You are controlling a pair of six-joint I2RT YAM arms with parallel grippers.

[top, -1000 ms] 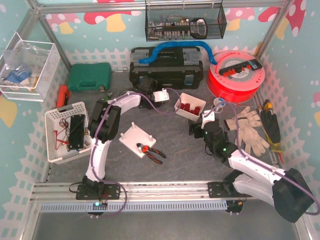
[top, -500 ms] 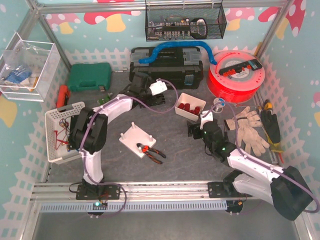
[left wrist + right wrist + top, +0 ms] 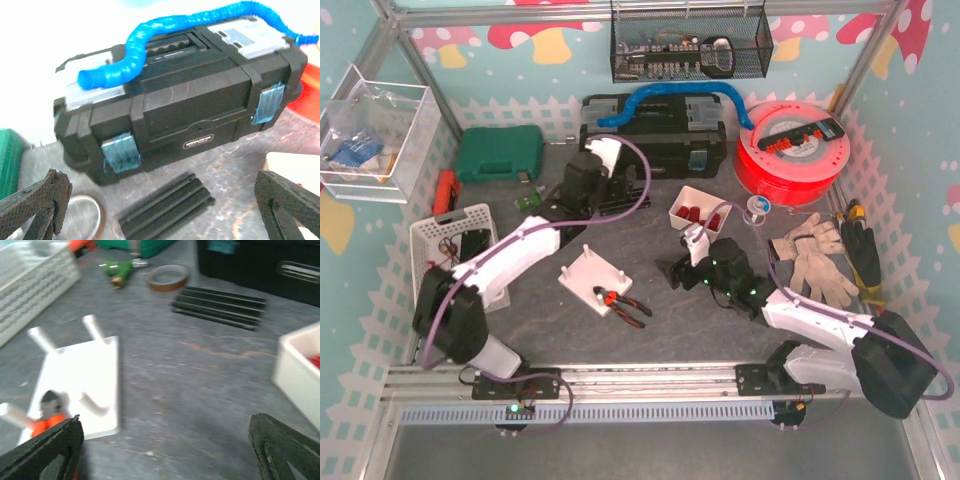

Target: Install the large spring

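Note:
The white peg board (image 3: 598, 275) lies mid-table, with orange-handled pliers (image 3: 618, 300) on its near corner; it also shows in the right wrist view (image 3: 80, 385). A white bin (image 3: 699, 210) holds red parts (image 3: 692, 213); I cannot tell which one is the large spring. My left gripper (image 3: 588, 195) is wide open and empty, high in front of the black toolbox (image 3: 170, 100), with a black rail (image 3: 167, 205) on the table below. My right gripper (image 3: 682, 272) is wide open and empty, between the board and the bin, over bare table (image 3: 165, 440).
A tape roll (image 3: 167, 276) and a green tool (image 3: 120, 267) lie left of the black rail. A white basket (image 3: 445, 265) stands at the left, a green case (image 3: 498, 153) at the back left. A red spool (image 3: 792, 150) and gloves (image 3: 815, 258) are at the right.
My left arm has risen in front of the toolbox. My right gripper has moved left, towards the peg board.

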